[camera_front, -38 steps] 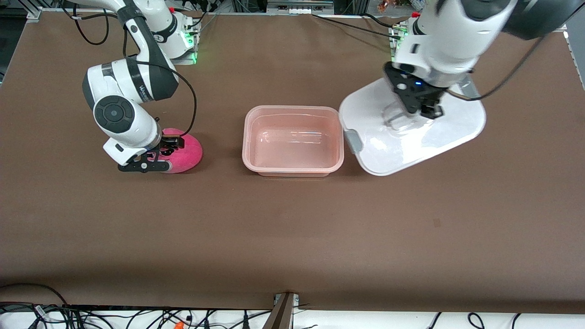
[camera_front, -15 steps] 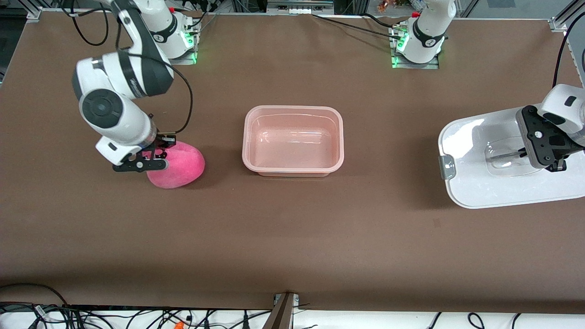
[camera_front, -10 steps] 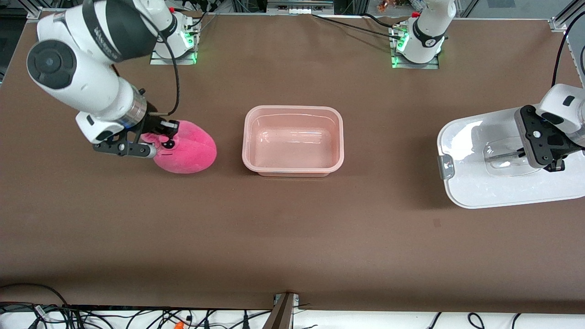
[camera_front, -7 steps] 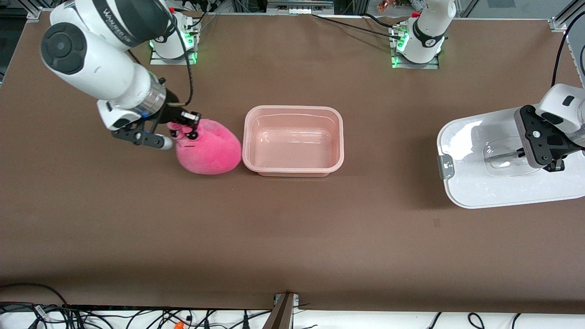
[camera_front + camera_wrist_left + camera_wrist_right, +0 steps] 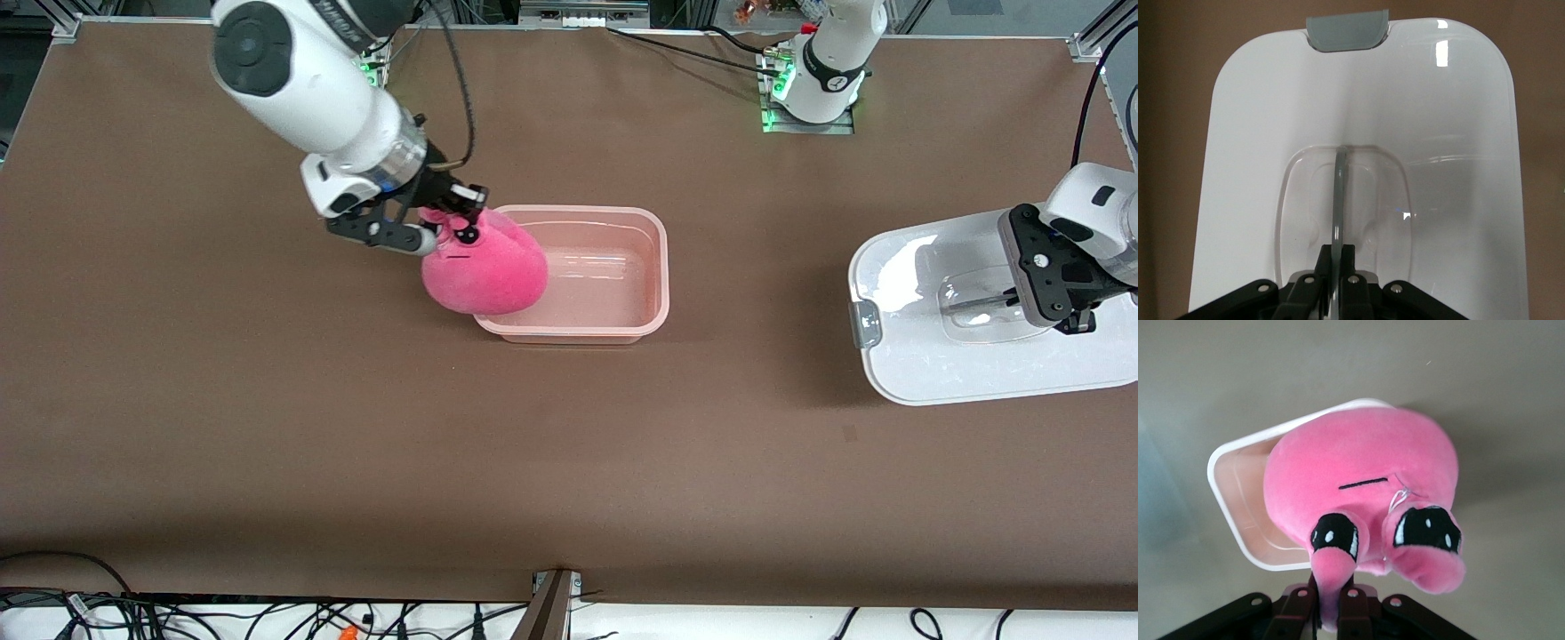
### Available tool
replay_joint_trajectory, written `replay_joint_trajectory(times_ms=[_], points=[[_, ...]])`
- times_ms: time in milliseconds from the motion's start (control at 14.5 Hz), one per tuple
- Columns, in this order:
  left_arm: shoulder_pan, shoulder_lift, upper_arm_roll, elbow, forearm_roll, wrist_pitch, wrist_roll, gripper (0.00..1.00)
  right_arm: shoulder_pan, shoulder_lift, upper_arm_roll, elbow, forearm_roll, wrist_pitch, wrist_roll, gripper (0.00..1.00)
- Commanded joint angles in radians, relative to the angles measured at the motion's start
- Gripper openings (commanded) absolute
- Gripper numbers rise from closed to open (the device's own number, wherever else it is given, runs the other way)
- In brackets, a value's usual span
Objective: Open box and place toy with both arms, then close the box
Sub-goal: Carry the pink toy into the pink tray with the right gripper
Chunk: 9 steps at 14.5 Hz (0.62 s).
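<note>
The brown table carries only the box. The white lid is held in the air at the left arm's end of the table, at roughly 3 o'clock from the box and well apart from it; one grey clip on its edge faces the box. The box, a pale pink open tub, sits near the table centre. The toy, a hot-pink plush, hangs in the air over the box rim at the right arm's end, at about 9 o'clock of the tub; in the right wrist view the toy hangs face-up toward the camera with both dark eyes visible and the box partly covered beneath it. The right gripper is pinched on one ear of the toy, over that same rim. The left gripper holds the lid at its recessed centre, its fingers closed around the thin handle bar.
</note>
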Motion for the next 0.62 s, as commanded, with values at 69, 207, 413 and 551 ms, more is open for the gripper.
replay_joint_trajectory(times_ms=[69,207,413,551], points=[[-0.002,0.011,-0.008,0.034,0.018,-0.026,0.025,0.0,0.069,0.049,-0.003,0.015,0.003,0.087,0.066,0.0],[-0.002,0.011,-0.008,0.034,0.018,-0.026,0.025,0.0,0.098,0.07,-0.003,0.017,0.017,0.184,0.121,0.0],[-0.004,0.011,-0.009,0.034,0.017,-0.032,0.022,0.0,0.096,0.099,-0.004,0.018,0.18,0.272,0.203,0.0],[-0.005,0.011,-0.009,0.034,0.017,-0.034,0.021,0.0,0.08,0.119,-0.009,0.018,0.348,0.278,0.197,0.0]])
